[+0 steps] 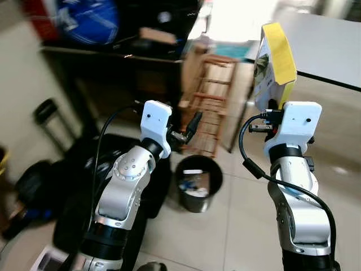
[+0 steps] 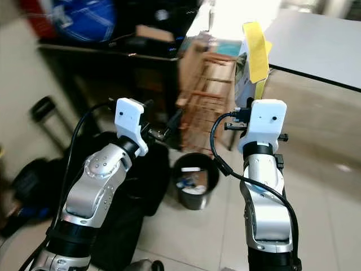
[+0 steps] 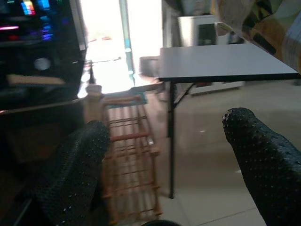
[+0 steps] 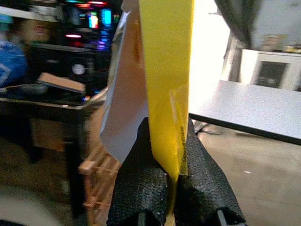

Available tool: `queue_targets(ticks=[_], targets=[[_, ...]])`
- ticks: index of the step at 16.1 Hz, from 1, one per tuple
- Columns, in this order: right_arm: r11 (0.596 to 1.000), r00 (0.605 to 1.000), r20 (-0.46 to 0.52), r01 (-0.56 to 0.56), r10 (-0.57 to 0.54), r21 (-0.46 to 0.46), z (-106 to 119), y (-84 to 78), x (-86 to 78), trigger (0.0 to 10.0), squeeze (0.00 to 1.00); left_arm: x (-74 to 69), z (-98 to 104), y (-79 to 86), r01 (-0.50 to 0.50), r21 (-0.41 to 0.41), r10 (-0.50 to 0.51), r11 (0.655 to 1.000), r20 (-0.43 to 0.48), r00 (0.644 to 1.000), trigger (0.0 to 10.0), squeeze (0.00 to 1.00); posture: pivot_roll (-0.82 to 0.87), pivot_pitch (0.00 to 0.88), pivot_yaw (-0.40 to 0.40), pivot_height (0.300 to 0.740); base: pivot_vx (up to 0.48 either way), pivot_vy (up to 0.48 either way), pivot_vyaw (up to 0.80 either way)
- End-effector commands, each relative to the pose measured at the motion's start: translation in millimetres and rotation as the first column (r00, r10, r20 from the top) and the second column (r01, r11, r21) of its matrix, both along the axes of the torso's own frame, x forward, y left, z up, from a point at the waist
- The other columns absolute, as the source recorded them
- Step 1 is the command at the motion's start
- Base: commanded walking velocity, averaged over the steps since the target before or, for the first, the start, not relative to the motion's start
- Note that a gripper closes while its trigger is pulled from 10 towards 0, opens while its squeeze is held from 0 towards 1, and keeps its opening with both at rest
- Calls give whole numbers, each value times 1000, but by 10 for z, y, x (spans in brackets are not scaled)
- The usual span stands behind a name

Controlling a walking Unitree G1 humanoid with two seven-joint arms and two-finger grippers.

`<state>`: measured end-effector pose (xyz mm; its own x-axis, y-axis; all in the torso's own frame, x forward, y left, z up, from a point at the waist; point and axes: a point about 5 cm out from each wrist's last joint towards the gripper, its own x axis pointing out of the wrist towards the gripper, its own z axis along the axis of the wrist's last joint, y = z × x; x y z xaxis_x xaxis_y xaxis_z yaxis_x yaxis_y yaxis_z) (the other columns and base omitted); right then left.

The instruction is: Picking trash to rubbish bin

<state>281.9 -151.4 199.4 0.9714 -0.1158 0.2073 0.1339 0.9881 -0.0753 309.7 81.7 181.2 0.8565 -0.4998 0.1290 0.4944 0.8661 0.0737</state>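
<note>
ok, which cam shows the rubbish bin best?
Left eye view: the round black rubbish bin sits on the tiled floor between the arms, rim and trash inside visible. Right eye view shows the same. Left wrist view catches what may be a sliver of its rim at the frame edge.

Far left: dark desk (image 1: 113, 56) carrying a blue bag (image 1: 87, 20) and a flat brown box (image 1: 158, 35). Wooden slatted rack (image 1: 211, 107) stands on the tiled floor (image 1: 248, 226) at center, between the desk and a grey-topped folding table (image 1: 327, 45) on the far right. Black bags (image 1: 67, 180) lie heaped on the floor, near left.
</note>
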Motion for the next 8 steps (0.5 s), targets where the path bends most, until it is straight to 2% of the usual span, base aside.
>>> queue_targets(ticks=[1, 4, 6, 8], targets=[[1000, 1000, -5, -2, 2, 9, -13, 4, 2, 10000, 0, -25, 23, -10, 14, -2, -14, 1000, 12, 1000, 10000, 0, -57, 88, 62, 740, 0, 0, 544], [999, 999, -36, 4, -2, 33, -74, -20, 36, 10000, 0, -16, -18, -29, 14, 3, -14, 1000, -11, 1000, 10000, 0, -56, 85, 65, 740, 0, 0, 0], [997, 995, -96, 16, -8, 79, -213, -41, 83, 10000, 0, 3, -175, 15, -22, 27, 24, 999, -63, 998, 10000, 0, -56, 85, 65, 740, 0, 0, 0], [996, 986, -167, 2, 13, 91, -417, -24, 108, 10000, 0, 1, -401, 128, -63, 43, 68, 997, -118, 991, 10000, 0, -48, 90, 62, 740, 0, 0, 0]])
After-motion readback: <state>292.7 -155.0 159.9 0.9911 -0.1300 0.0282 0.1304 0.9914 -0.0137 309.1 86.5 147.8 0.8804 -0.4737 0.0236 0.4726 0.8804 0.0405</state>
